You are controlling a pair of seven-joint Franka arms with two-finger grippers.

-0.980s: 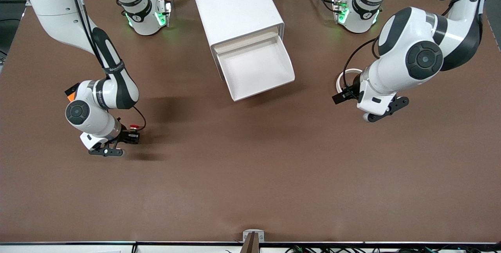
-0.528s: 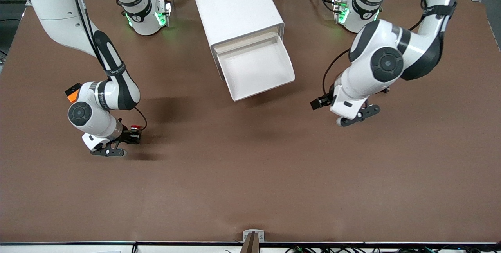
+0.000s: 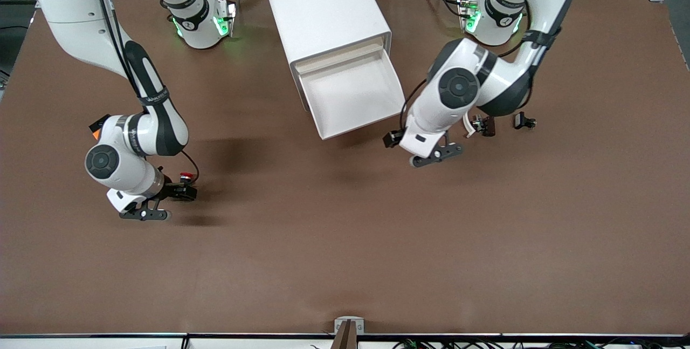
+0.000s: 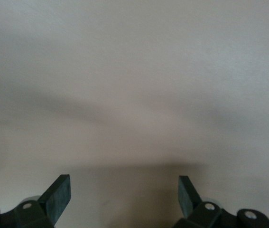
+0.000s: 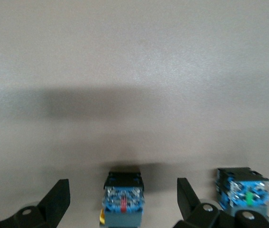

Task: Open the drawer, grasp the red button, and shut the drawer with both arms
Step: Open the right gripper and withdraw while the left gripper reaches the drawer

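Observation:
The drawer [image 3: 350,93] stands pulled out of the white cabinet [image 3: 323,4], its tray bare. The red-capped button [image 3: 186,177] sits on the table right beside my right gripper [image 3: 188,192]. In the right wrist view that gripper [image 5: 121,183] is open, with a blue block with a red stripe [image 5: 124,199] between its fingers, touching neither. A second blue block with a green mark [image 5: 243,190] sits outside one finger. I cannot tell there which one bears the red cap. My left gripper [image 3: 389,139] is open and empty [image 4: 125,179] by the drawer's front corner.
Two small dark parts [image 3: 483,125] [image 3: 524,121] and a partly hidden white ring [image 3: 468,127] lie toward the left arm's end. An orange cube [image 3: 97,135] peeks out beside the right arm's wrist. Bare brown table lies nearer the front camera.
The left arm swung in from its end of the table to the drawer's corner, uncovering the small dark parts. The right gripper opened and drew back slightly; the red-capped button stayed put.

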